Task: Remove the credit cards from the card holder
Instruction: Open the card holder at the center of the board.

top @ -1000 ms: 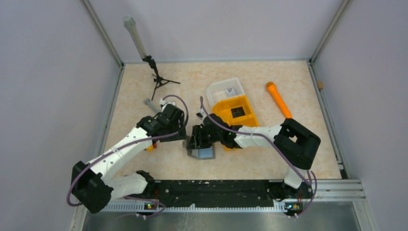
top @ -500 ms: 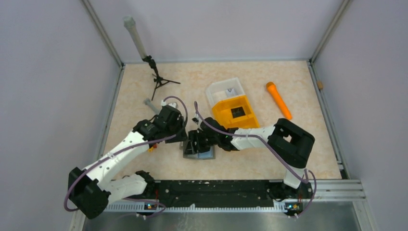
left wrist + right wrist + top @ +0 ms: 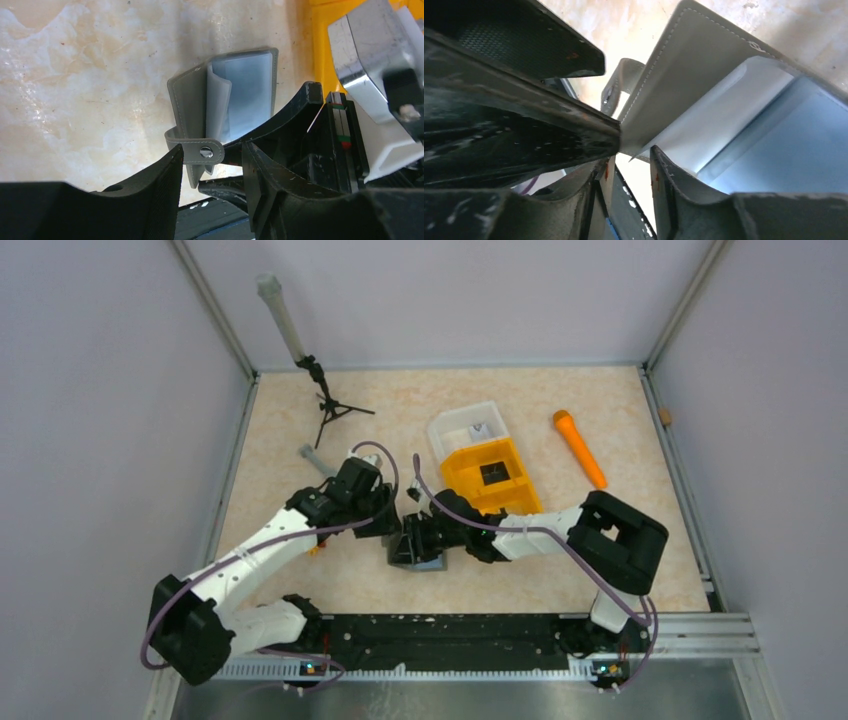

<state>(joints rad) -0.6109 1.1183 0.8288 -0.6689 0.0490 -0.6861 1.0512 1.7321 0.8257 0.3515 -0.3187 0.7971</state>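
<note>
Early stage: pale credit cards [image 3: 247,90] lodged inside opened card holder [image 3: 187,110]; right gripper [image 3: 636,147] parted near flap [image 3: 694,75], left gripper [image 3: 212,172] parted around strap [image 3: 200,150].

Nothing legible showed anywhere; a small embossed mark near one corner of the card holder [image 3: 696,75] was too faint to read.

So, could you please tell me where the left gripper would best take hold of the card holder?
Probably the snap strap: a thin tab sticking out from the card holder's edge, lying between the left gripper's open fingers. Come in from that side and close across its flat faces.
</note>
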